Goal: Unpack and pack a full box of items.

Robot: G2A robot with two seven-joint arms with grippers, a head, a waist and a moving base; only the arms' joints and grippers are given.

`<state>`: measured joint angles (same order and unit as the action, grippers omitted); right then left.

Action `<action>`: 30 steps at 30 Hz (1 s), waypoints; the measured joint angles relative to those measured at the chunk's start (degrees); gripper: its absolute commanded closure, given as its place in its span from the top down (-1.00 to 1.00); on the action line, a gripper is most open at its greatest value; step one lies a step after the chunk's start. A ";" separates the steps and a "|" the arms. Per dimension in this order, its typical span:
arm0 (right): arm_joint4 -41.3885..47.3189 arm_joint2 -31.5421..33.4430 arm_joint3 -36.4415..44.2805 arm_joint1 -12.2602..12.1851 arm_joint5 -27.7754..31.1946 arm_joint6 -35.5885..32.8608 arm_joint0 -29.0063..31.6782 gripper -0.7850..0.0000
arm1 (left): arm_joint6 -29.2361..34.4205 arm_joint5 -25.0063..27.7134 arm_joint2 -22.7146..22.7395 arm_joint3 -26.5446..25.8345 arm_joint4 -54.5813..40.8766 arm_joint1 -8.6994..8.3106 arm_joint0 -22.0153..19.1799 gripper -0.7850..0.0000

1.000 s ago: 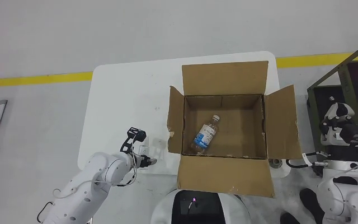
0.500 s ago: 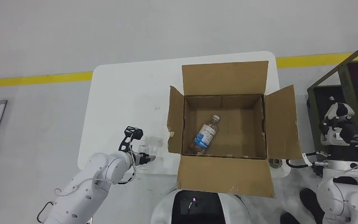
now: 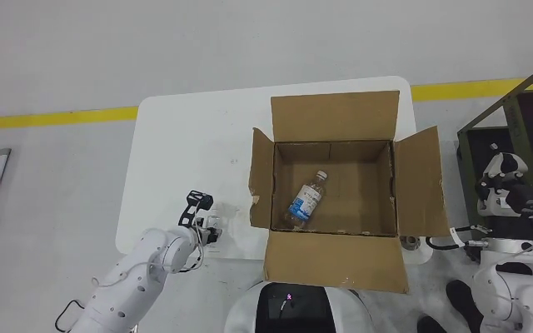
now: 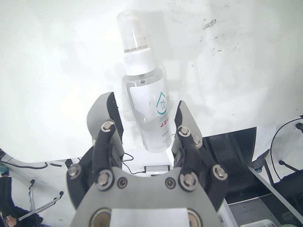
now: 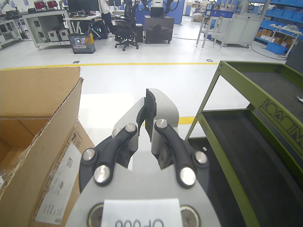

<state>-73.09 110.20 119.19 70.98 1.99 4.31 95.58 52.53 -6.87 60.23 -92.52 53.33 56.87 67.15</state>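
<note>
At the near left corner of the white table (image 3: 183, 150), the left gripper (image 4: 146, 105) sits with its fingers spread to either side of a small clear spray bottle (image 4: 142, 88). There is a gap on each side and neither pad touches it. The bottle's cap points away from the gripper and its base is close to the table's near edge; whether it lies flat or stands I cannot tell.

To the right, the open cardboard box (image 3: 333, 116) has all its flaps folded out, and a labelled bottle (image 3: 307, 200) lies on its side on the left part of the box floor. The right gripper (image 5: 148, 102) is beyond the box's right wall, beside a green cart (image 5: 236, 142), with its fingers pressed together on nothing.

With one item out and one already inside, this looks like the packing half, at the pick-up of the spray bottle. The next move calls for care. Gripping needs both pads to close squarely on the body.

Count: one box, two bottles, two grippers.
</note>
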 measured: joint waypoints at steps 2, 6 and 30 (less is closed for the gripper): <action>0.00 0.00 0.00 0.00 0.00 0.00 0.00 -1.00 | 0.05 0.07 -0.05 0.36 0.03 0.13 -0.21 0.15; 0.00 0.00 0.00 0.00 0.00 0.00 0.00 -1.00 | 0.17 0.09 -0.16 1.34 0.17 0.42 -0.68 0.19; 0.00 0.00 0.00 0.00 0.00 0.00 0.00 -1.00 | 8.09 -1.83 12.62 -17.57 -1.76 -0.57 0.05 -1.00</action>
<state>-73.09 110.20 119.19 70.98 1.99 4.31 95.58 60.62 -8.70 72.85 -110.09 51.57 56.31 67.19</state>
